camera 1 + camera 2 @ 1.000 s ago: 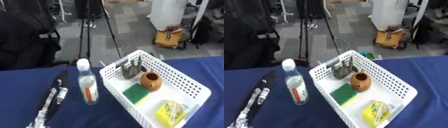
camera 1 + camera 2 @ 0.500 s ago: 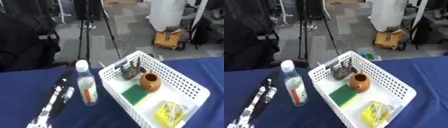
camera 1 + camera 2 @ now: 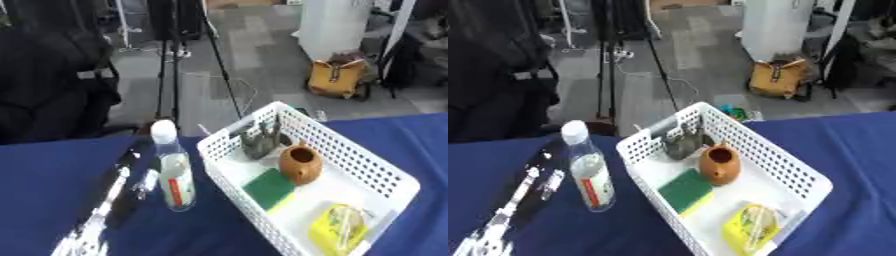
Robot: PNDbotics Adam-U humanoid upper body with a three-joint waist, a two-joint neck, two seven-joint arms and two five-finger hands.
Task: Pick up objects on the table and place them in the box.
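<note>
A clear plastic bottle (image 3: 175, 181) with a white cap and a red label stands upright on the blue table (image 3: 44, 180), just left of the white perforated basket (image 3: 387, 174). The basket holds a brown clay pot (image 3: 299, 163), a green sponge (image 3: 269, 188), a yellow packet (image 3: 339, 228) and a grey object (image 3: 261, 142) at its far end. My left hand (image 3: 129, 174) reaches in from the lower left. It lies open close beside the bottle's left side, fingers stretched toward the table's far edge. Whether it touches the bottle is unclear. The right hand shows in no view.
Beyond the far table edge are a black chair (image 3: 52, 100) at the left, tripod legs (image 3: 171, 55) and a yellow bag (image 3: 337, 77) on the floor. Blue cloth runs to the right of the basket (image 3: 859, 145).
My left arm has moved to the right, and the hand still lies beside the bottle. The bottle and basket have not moved on the table.
</note>
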